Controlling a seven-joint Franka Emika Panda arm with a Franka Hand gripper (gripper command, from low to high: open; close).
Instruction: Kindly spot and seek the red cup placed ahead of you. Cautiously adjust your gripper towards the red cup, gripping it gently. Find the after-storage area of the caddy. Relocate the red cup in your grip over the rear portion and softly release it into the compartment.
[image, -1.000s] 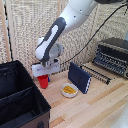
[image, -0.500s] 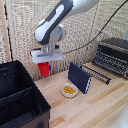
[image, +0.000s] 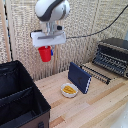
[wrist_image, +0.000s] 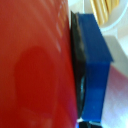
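My gripper (image: 45, 48) is shut on the red cup (image: 45, 54) and holds it high in the air, well above the wooden table. The cup hangs upright below the white hand. The black caddy (image: 30, 107) sits on the exterior view's left; its divider (image: 17, 93) parts two open bays, and the rear portion (image: 9, 80) is the farther one. The cup is above and beyond the caddy's far right corner. In the wrist view the red cup (wrist_image: 35, 65) fills most of the picture, pressed against a blue fingertip pad (wrist_image: 97, 60).
A white bowl with yellow contents (image: 69, 90) and a flat dark blue case (image: 80, 77) stand on the wooden table (image: 95, 107). A black toaster oven (image: 112, 56) with a wire rack (image: 97, 74) is at the exterior view's right. A woven screen is behind.
The gripper has lifted the red cup from near the table to well above it.
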